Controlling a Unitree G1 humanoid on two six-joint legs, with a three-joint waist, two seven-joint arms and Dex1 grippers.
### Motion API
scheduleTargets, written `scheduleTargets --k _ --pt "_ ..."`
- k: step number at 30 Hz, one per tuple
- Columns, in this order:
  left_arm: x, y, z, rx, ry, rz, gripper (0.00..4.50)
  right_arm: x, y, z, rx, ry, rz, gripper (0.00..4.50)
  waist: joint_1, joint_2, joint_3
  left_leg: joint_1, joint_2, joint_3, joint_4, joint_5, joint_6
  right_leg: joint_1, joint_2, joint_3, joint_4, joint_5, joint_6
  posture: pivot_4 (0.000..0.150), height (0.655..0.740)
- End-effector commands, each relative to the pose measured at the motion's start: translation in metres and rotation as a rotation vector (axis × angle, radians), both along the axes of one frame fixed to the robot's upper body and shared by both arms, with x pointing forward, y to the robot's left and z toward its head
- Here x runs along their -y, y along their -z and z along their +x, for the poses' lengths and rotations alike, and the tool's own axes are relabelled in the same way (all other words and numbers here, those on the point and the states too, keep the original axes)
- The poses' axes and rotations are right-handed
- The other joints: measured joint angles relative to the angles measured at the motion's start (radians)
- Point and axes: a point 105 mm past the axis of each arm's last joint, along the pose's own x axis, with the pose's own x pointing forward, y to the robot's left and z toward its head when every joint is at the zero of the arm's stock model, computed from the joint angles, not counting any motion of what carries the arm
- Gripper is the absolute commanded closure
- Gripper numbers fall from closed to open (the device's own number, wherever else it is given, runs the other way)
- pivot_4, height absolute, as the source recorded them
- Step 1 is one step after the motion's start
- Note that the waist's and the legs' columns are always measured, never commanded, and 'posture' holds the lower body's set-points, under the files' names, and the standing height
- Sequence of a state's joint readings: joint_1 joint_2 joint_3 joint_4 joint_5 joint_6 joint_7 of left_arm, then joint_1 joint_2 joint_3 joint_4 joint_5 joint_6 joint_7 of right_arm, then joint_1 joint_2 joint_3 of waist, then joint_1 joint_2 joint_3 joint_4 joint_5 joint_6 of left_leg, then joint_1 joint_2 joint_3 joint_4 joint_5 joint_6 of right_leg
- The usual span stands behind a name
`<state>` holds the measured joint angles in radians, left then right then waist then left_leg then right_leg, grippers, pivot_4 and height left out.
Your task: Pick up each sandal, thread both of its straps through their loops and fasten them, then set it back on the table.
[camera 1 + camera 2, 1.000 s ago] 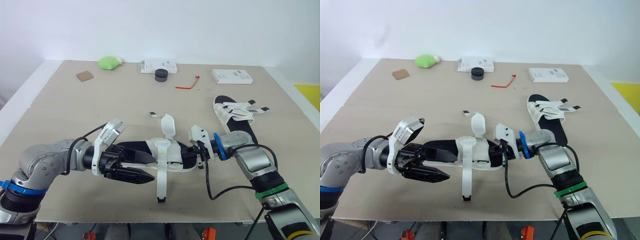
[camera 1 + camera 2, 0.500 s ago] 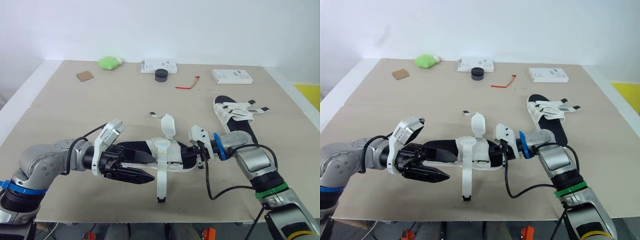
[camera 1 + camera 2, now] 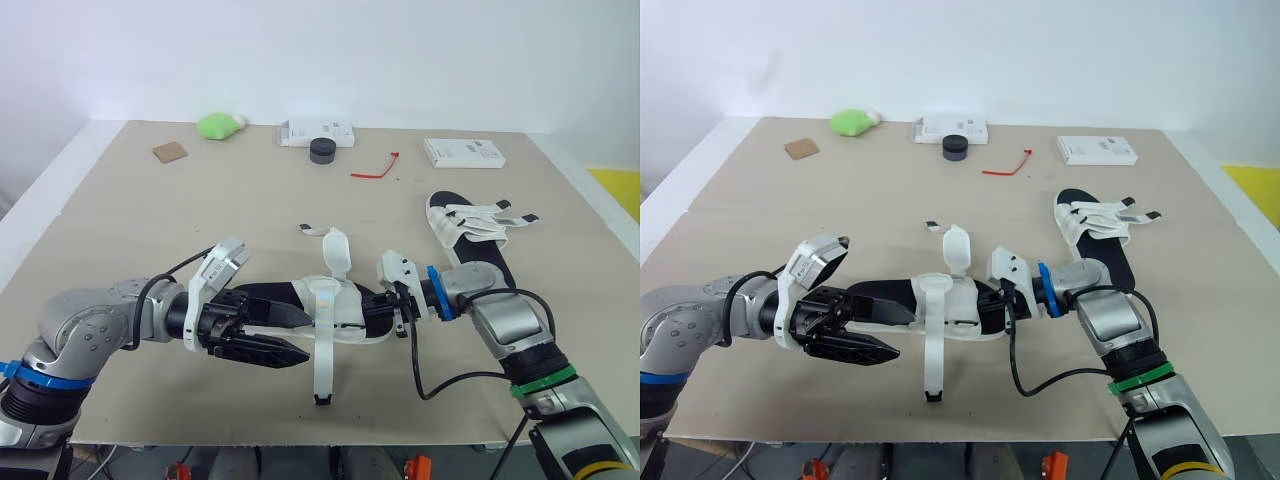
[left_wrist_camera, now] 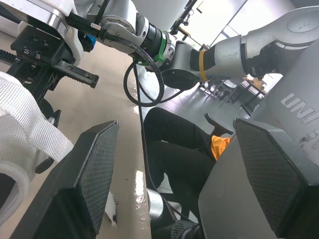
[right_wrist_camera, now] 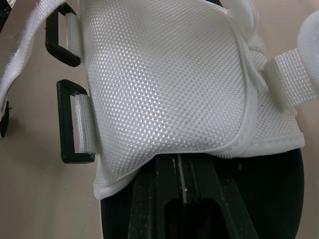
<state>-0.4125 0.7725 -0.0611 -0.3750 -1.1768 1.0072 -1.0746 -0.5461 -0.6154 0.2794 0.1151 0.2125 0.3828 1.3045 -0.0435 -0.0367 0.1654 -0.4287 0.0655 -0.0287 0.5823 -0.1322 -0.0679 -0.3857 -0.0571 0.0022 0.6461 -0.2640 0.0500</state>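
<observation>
A black-soled sandal with white straps lies across the table's near middle. My right gripper is shut on its right end. In the right wrist view, the sandal's white mesh upper and two black loops sit just past the fingers. One loose strap trails toward the table's front edge and another stands up. My left gripper is open at the sandal's left end, its pads wide apart. A second sandal lies on the table at the right.
Along the far edge are a green object, a white box, a black round tin, a red tie and another white box. A brown card lies at the far left.
</observation>
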Motion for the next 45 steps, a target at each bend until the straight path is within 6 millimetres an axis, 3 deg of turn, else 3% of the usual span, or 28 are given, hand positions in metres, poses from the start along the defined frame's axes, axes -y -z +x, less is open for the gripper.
scheduleTargets --k 1,29,30,31,33,36,45 --pt "0.001 -0.011 -0.004 0.060 0.016 -0.014 0.72 0.015 0.041 -0.005 -0.125 0.076 -0.117 4.50 0.000 0.000 0.000 0.000 0.000 0.000 0.000 0.000 0.000 0.000 0.000 0.000 0.000 0.000 0.000 0.150 0.7400" --pt "0.001 -0.011 -0.004 0.060 0.016 -0.014 0.72 0.015 0.041 -0.005 -0.125 0.076 -0.117 4.50 0.000 0.000 0.000 0.000 0.000 0.000 0.000 0.000 0.000 0.000 0.000 0.000 0.000 0.000 0.000 0.150 0.7400" --pt "-0.008 0.032 0.030 -0.026 -0.225 0.095 0.72 0.013 0.039 -0.010 -0.141 0.069 -0.098 4.50 0.000 0.000 -0.001 0.000 0.000 0.000 0.000 0.000 0.000 0.000 0.000 0.000 0.000 0.000 0.000 0.150 0.7400" --pt "-0.016 0.066 0.046 -0.083 -0.372 0.180 0.72 0.010 0.039 -0.014 -0.152 0.061 -0.084 4.50 0.001 0.004 -0.005 0.000 0.000 0.000 0.000 0.000 0.000 0.000 0.000 0.000 0.000 0.000 0.000 0.150 0.7400" --pt "-0.027 0.103 0.056 -0.132 -0.507 0.276 0.72 0.006 0.038 -0.019 -0.163 0.055 -0.070 4.50 0.001 0.011 -0.010 0.004 -0.002 0.002 0.001 -0.001 0.000 0.004 -0.001 0.002 0.000 0.000 0.001 0.150 0.7400" --pt "-0.026 0.104 0.058 -0.120 -0.514 0.269 0.72 0.006 0.038 -0.020 -0.164 0.060 -0.070 4.50 0.014 0.004 -0.016 0.006 -0.001 0.001 0.000 -0.003 0.001 0.005 0.001 0.005 0.000 -0.003 0.001 0.150 0.7400" --pt "-0.025 0.105 0.058 -0.114 -0.515 0.270 0.72 0.006 0.037 -0.020 -0.165 0.064 -0.071 4.50 0.019 0.014 -0.023 0.008 -0.001 0.002 0.001 -0.005 -0.004 0.006 0.000 0.005 0.000 -0.004 0.001 0.150 0.7400"
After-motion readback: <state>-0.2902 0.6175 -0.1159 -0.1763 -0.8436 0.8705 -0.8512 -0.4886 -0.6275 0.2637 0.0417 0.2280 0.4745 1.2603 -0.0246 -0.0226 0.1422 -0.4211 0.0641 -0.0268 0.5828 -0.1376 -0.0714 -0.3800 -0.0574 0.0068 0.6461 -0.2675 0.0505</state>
